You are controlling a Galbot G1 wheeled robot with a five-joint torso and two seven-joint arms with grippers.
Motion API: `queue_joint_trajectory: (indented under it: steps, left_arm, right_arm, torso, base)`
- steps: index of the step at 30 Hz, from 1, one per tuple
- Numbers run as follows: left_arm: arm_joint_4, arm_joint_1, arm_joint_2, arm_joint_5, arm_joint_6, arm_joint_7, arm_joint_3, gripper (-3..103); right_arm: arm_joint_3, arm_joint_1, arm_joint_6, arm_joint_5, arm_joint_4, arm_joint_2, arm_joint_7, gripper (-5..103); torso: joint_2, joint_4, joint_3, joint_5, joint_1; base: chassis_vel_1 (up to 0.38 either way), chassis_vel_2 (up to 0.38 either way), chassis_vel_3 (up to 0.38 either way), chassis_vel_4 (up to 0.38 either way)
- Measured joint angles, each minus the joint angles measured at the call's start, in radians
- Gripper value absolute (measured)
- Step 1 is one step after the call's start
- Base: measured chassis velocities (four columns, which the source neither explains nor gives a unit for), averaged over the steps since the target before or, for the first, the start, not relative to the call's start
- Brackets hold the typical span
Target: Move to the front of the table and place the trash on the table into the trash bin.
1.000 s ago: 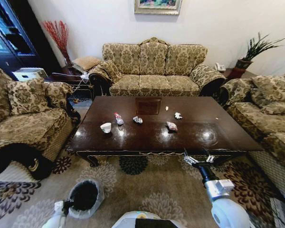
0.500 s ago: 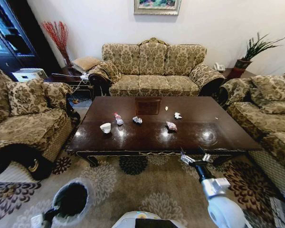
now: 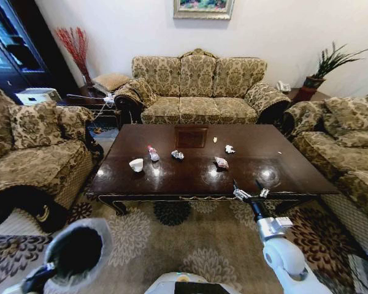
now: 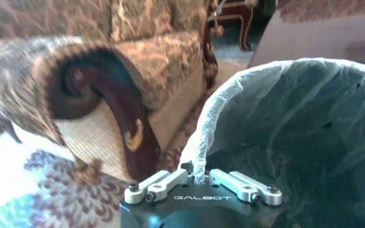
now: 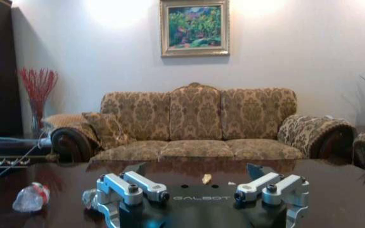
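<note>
The dark glossy table (image 3: pixel 282 174) stands ahead of me. On it lie the trash: a white cup (image 3: pixel 137 164), a pink-labelled bottle (image 3: pixel 152 153), a silvery wrapper (image 3: pixel 178 155), a pinkish wrapper (image 3: pixel 221 162) and a white wrapper (image 3: pixel 230 149). My left gripper (image 4: pixel 198 176) is shut on the bag-lined rim of the trash bin (image 3: pixel 73 251), held off the carpet at the lower left. My right gripper (image 3: pixel 249 192) hangs open at the table's front edge, level with the tabletop; its wrist view shows the bottle (image 5: pixel 30 197) off to one side.
Patterned sofas surround the table: one behind it (image 3: pixel 199 89), one on the left (image 3: pixel 30 147), one on the right (image 3: pixel 349 141). The left sofa's carved armrest (image 4: pixel 100 95) is close beside the bin. Patterned carpet (image 3: pixel 196 239) lies between me and the table.
The left arm has swung the bin leftwards and up, nearer the camera. The right gripper has barely moved at the table's front edge.
</note>
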Motion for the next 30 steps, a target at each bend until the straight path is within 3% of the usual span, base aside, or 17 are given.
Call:
queue_joint_trajectory:
  steps: [5, 10, 12, 17, 20, 21, 24, 26, 27, 30]
  left_arm:
    - [-0.178, 0.135, -0.023, -0.064, 0.001, -0.018, -0.093, 0]
    - [-0.273, 0.181, -0.009, -0.12, 0.004, -0.043, -0.151, 0]
    - [-0.384, 0.177, 0.029, -0.193, 0.059, -0.074, -0.175, 0]
    - [-0.477, 0.15, 0.085, -0.26, 0.144, -0.095, -0.145, 0]
    - [-0.526, 0.113, 0.17, -0.354, 0.236, -0.128, -0.088, 0]
    - [-0.526, 0.113, 0.17, -0.354, 0.236, -0.128, -0.088, 0]
    - [-0.533, 0.068, 0.263, -0.445, 0.308, -0.156, -0.077, 0]
    - [-0.531, 0.04, 0.338, -0.485, 0.332, -0.167, -0.076, 0]
    - [-0.531, 0.04, 0.338, -0.485, 0.332, -0.167, -0.076, 0]
    - [-0.482, -0.03, 0.464, -0.553, 0.359, -0.194, -0.078, 0]
  right_arm:
    - [-0.032, 0.031, 0.003, 0.0, -0.006, 0.021, -0.016, 100]
    - [-0.046, 0.036, 0.006, -0.002, -0.008, 0.037, -0.024, 100]
    - [-0.053, 0.015, 0.034, -0.01, -0.013, 0.044, -0.039, 100]
    - [-0.054, -0.012, 0.084, -0.036, -0.017, 0.045, -0.064, 100]
    - [-0.048, -0.04, 0.135, -0.077, -0.014, 0.043, -0.092, 100]
    - [-0.048, -0.04, 0.135, -0.077, -0.014, 0.043, -0.092, 100]
    - [-0.043, -0.042, 0.176, -0.118, -0.004, 0.053, -0.106, 100]
    - [-0.047, -0.038, 0.182, -0.153, 0.007, 0.063, -0.101, 100]
    - [-0.047, -0.038, 0.182, -0.153, 0.007, 0.063, -0.101, 100]
    - [-0.072, -0.017, 0.179, -0.212, 0.018, 0.085, -0.102, 100]
  torso:
    - [0.0, 0.0005, 0.0, -0.0005, 0.0]
    - [0.0, 0.0004, 0.0, -0.0002, 0.0]
    - [0.0, 0.0003, 0.0, -0.0004, 0.0]
    - [0.0, 0.0, 0.0, -0.0002, 0.0]
    - [0.0, 0.0001, 0.0, -0.0005, 0.0]
    - [0.0, 0.0001, 0.0, -0.0005, 0.0]
    - [0.0, 0.0002, 0.0, -0.0008, 0.0]
    - [0.0, 0.0002, 0.0, -0.0006, 0.0]
    - [0.0, 0.0002, 0.0, -0.0006, 0.0]
    - [0.0, -0.0001, 0.0, -0.0004, 0.0]
  base:
    - [0.0, 0.0, 0.0, 0.0]
    - [0.0, 0.0, 0.0, 0.0]
    - [0.0, 0.0, 0.0, 0.0]
    - [0.0, 0.0, 0.0, 0.0]
    - [0.0, 0.0, 0.0, 0.0]
    - [0.0, 0.0, 0.0, 0.0]
    - [0.0, 0.0, 0.0, 0.0]
    - [0.0, 0.0, 0.0, 0.0]
    - [0.0, 0.0, 0.0, 0.0]
    - [0.0, 0.0, 0.0, 0.0]
